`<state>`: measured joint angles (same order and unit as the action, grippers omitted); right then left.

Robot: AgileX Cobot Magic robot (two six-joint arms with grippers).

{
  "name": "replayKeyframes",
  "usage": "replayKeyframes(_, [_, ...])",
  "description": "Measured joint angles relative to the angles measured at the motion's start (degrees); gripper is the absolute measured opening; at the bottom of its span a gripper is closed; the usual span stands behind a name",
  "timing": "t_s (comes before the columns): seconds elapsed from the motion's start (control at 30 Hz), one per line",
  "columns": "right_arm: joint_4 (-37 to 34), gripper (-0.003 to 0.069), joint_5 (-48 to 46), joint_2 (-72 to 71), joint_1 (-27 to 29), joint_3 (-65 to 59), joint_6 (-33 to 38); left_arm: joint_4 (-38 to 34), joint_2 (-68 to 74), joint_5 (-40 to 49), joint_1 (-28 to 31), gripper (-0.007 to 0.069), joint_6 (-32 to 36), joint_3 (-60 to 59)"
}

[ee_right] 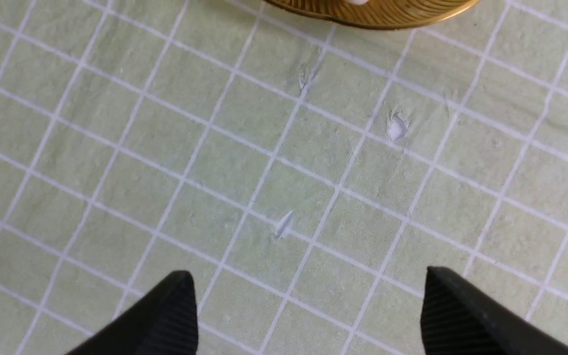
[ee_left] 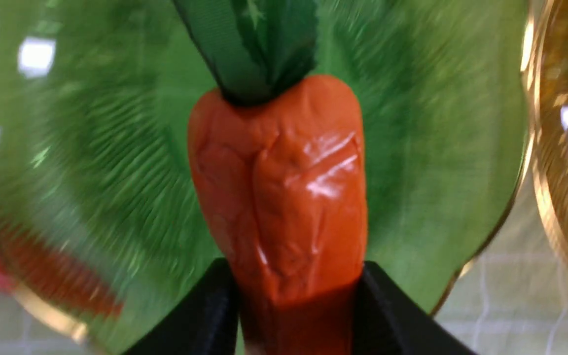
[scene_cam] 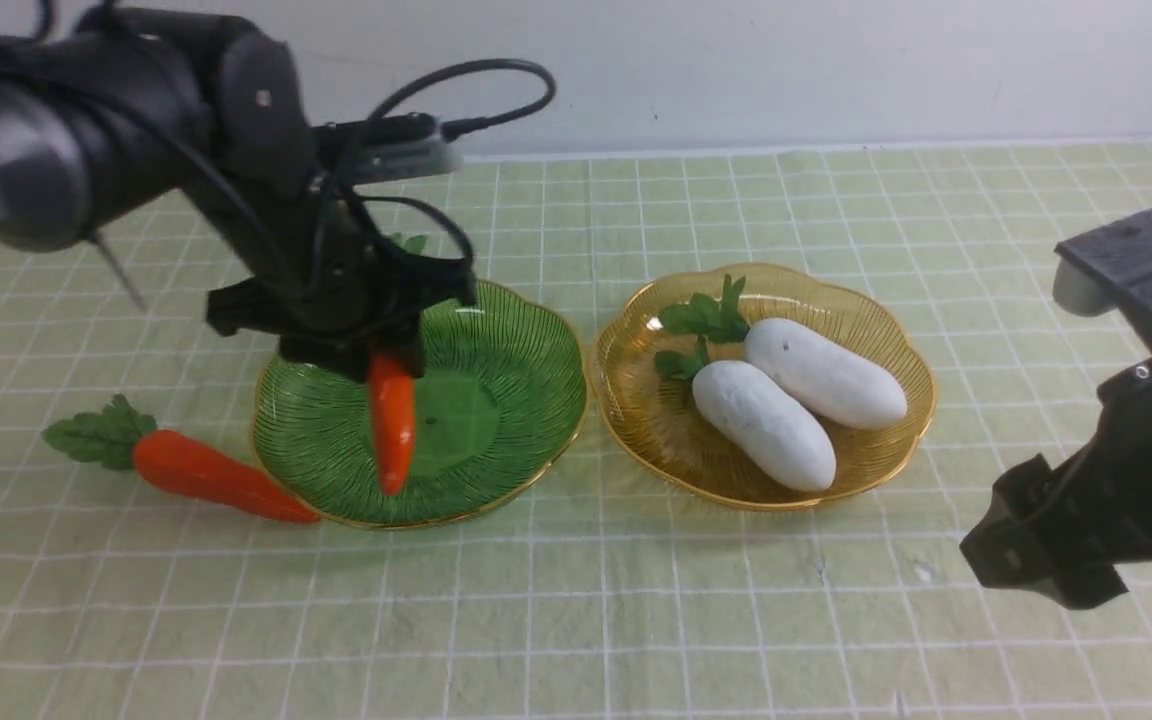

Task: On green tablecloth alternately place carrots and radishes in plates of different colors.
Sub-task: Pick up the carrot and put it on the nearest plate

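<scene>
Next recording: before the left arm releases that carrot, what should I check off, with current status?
1. Grip: left gripper shut on held carrot: ok.
2. Position: held carrot over green plate: ok.
3. Tip touching green plate: cannot tell.
4. Both radishes inside amber plate: ok.
5. All carrots plated: not ok; second carrot lies on tablecloth beside green plate.
6. Clearance: right gripper open, empty, off to the side: ok.

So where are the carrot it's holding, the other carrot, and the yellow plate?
held carrot [scene_cam: 392, 422], front view, middle of its orange body
loose carrot [scene_cam: 216, 480], front view, orange body
amber plate [scene_cam: 871, 320], front view, bare far wall
</scene>
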<state>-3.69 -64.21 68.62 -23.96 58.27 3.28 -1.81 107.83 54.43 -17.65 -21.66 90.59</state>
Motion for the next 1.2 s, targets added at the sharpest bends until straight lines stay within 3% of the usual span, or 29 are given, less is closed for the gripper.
replayKeyframes(0.2, [0.0,0.0549,0.1,0.0,0.0,0.0,0.0,-2.0,11.3,-0.7,-0.1,0.0265,-1.9,12.1])
replayKeyframes(0.47, [-0.1,0.0549,0.1,0.0,0.0,0.0,0.0,-2.2,16.0,2.9,-0.1,0.0426,-2.2,17.4])
replayKeyframes(0.67, [-0.4,0.0549,0.1,0.0,0.0,0.0,0.0,-1.0,15.4,7.9,-0.1,0.0438,-0.4,22.3])
replayKeyframes(0.83, [-0.4,0.0549,0.1,0.0,0.0,0.0,0.0,6.0,12.1,15.4,0.5,0.0351,5.2,30.4])
replayKeyframes(0.87, [-0.5,0.0549,0.1,0.0,0.0,0.0,0.0,8.1,9.0,16.0,1.1,0.0282,8.7,31.5])
replayKeyframes(1.0, [-0.5,0.0549,0.0,0.0,0.0,0.0,0.0,8.8,4.5,16.4,2.3,0.0151,11.5,31.6])
replayKeyframes(1.03, [-0.5,0.0549,0.0,0.0,0.0,0.0,0.0,8.8,1.5,16.4,3.3,0.0062,13.1,30.2])
replayKeyframes(1.2, [-0.5,0.0548,-0.1,0.0,0.0,0.0,0.0,7.6,-8.1,16.4,9.7,0.0002,17.4,17.3])
